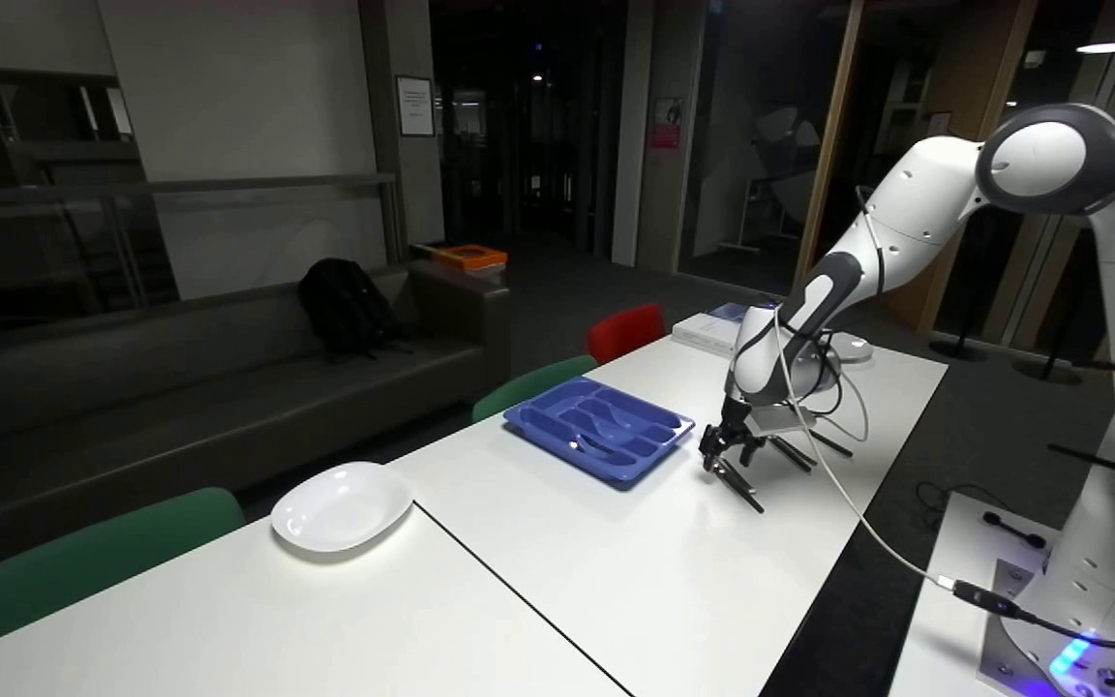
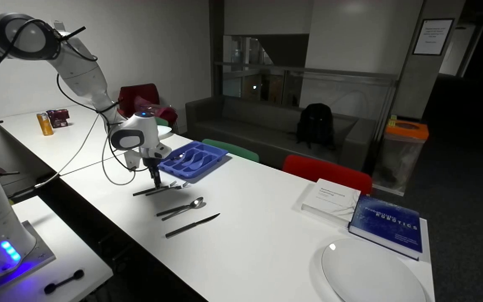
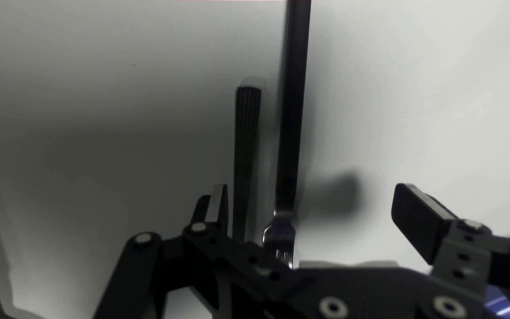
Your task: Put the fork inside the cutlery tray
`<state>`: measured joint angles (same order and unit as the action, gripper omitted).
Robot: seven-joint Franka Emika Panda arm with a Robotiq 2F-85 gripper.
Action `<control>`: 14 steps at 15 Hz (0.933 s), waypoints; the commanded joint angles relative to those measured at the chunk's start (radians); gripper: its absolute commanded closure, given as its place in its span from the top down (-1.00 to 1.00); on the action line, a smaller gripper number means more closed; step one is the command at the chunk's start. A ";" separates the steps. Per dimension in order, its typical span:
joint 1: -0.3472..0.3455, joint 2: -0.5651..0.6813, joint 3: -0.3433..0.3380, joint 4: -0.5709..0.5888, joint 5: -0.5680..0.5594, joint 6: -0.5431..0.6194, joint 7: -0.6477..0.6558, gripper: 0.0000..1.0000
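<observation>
The gripper (image 1: 732,461) points down over two dark-handled forks near the tray. In the wrist view the gripper (image 3: 310,204) is open and holds nothing. One fork (image 3: 294,97) and a ribbed dark handle (image 3: 247,146) lie between its fingers, closer to the left finger. The head at the ribbed handle's end is hidden by the gripper. An exterior view shows two fork heads, one fork (image 2: 143,192) beside another fork (image 2: 183,186). The blue cutlery tray (image 1: 567,457) is in both exterior views (image 2: 208,165); a shiny utensil lies in one compartment.
At least one spoon (image 2: 196,203) and a knife (image 2: 193,225) lie beside the forks. A white plate (image 2: 371,272), a white book (image 2: 333,199) and a blue book (image 2: 386,224) are at one end. A white dish (image 1: 340,508) stands beyond the table seam.
</observation>
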<state>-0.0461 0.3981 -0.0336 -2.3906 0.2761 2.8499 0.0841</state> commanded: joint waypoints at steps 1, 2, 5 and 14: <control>0.022 0.040 -0.011 0.036 -0.036 0.018 0.065 1.00; 0.030 0.048 -0.015 0.042 -0.043 0.016 0.076 1.00; 0.053 0.059 -0.023 0.053 -0.063 0.007 0.111 1.00; 0.079 0.077 -0.036 0.066 -0.085 -0.010 0.157 1.00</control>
<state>0.0257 0.4635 -0.0555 -2.3420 0.2149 2.8498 0.2136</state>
